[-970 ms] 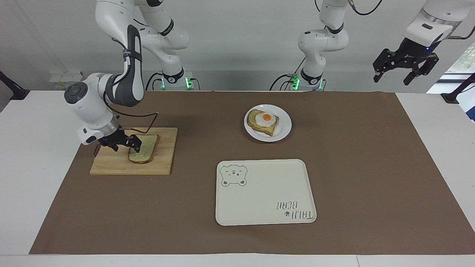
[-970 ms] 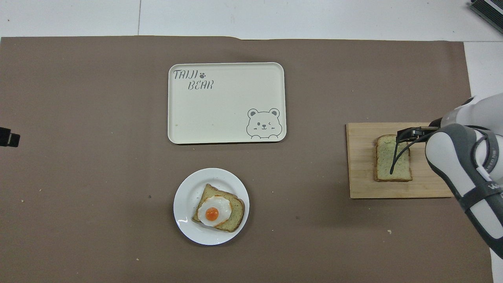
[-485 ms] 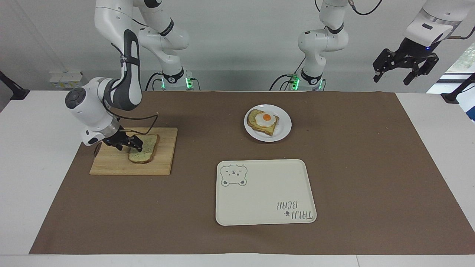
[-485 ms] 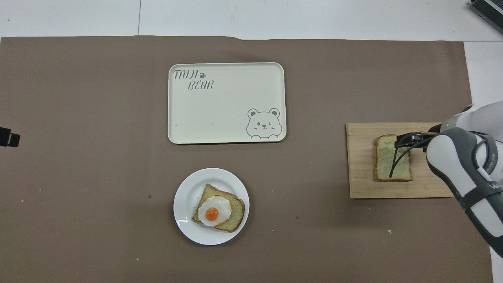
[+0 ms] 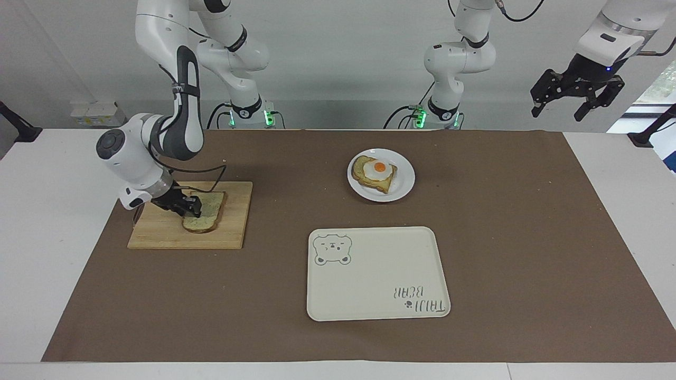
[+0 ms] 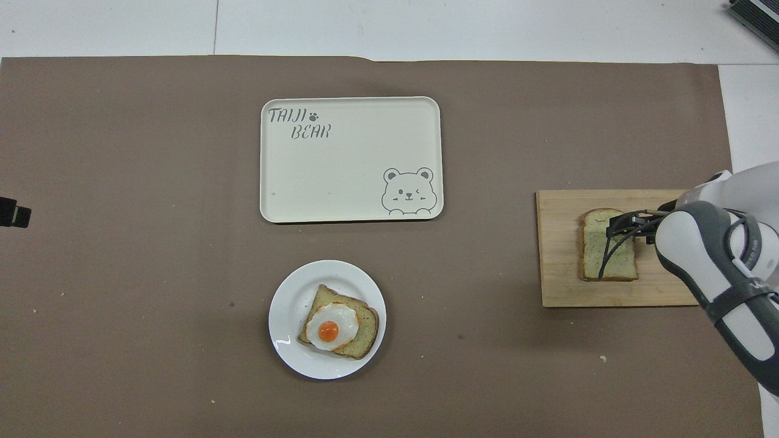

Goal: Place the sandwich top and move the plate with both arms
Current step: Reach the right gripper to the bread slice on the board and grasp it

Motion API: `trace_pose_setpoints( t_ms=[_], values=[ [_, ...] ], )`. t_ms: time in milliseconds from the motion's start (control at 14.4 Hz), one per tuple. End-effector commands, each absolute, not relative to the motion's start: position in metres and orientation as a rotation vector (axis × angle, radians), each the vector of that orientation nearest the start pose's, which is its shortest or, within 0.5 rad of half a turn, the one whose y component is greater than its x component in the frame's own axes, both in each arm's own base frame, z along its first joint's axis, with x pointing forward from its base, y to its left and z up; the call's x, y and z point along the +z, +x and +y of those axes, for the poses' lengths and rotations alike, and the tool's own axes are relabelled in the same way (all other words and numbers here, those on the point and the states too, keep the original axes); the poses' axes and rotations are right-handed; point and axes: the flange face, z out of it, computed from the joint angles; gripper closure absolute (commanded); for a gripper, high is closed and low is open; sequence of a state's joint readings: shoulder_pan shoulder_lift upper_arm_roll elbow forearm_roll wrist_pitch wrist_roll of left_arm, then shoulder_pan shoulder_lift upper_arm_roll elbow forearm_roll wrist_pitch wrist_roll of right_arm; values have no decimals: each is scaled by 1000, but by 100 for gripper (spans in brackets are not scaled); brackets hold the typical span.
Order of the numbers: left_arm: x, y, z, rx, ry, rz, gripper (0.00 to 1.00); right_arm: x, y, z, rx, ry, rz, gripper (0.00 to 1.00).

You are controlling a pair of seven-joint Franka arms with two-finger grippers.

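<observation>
The sandwich top (image 5: 207, 215) lies flat on a wooden cutting board (image 5: 169, 235) toward the right arm's end of the table; it also shows in the overhead view (image 6: 611, 264). My right gripper (image 5: 191, 207) is low on the slice's edge, its fingers drawn together on it. The plate (image 5: 405, 182) stands near the robots in the middle and holds a toast slice with a fried egg (image 5: 376, 173). My left gripper (image 5: 575, 100) waits open and empty, high off the left arm's end of the table.
A cream rectangular tray with a bear drawing (image 5: 377, 274) lies farther from the robots than the plate. A brown mat (image 5: 501, 253) covers the table. A black cable loops from the right wrist over the board.
My right gripper has come down onto the slice's edge and its fingers have drawn together. The slice, the plate and the left arm have not moved.
</observation>
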State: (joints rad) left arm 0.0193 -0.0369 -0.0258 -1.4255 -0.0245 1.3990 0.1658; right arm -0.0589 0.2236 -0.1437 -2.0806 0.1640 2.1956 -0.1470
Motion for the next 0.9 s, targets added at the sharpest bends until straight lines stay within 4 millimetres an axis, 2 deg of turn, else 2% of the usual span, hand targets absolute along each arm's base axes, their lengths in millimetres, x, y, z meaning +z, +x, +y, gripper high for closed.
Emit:
trace_pose_setpoints(
  t_ms=[0, 208, 416, 832],
  values=[
    [698, 517, -4, -22, -3151, 261, 0, 309, 559, -105, 104, -3002, 206, 100],
    [698, 518, -4, -24, -3151, 261, 0, 311, 562, -106, 103, -3009, 187, 100],
    [698, 518, -5, -24, -3150, 263, 0, 328, 568, -107, 110, -3006, 168, 100],
    [698, 518, -5, -24, -3150, 263, 0, 396, 572, -100, 154, -2977, 77, 100]
  ],
)
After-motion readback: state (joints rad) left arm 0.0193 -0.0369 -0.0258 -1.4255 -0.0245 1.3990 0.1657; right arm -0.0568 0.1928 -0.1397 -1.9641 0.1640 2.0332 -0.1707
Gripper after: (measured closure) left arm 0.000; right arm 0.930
